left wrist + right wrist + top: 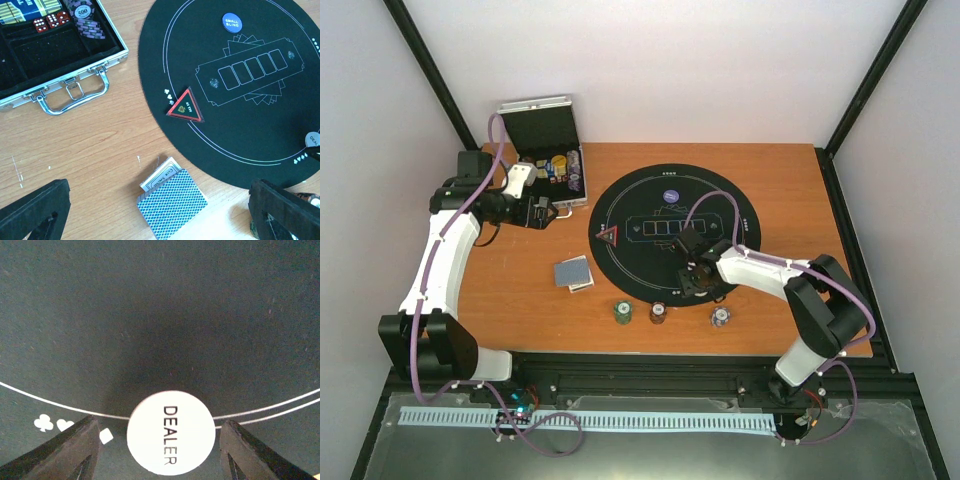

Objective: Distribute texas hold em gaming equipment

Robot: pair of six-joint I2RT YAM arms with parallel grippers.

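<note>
White round dealer button [171,432], black DEALER lettering

Top camera looks down on the whole table [790,190]. Both wrist cameras look down at the mat [170,45], the right closest.

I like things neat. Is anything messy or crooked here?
Mostly tidy. The card deck on the wooden table beside the black mat looks a bit askew: a white printed piece pokes out from under it at a slant.
</note>
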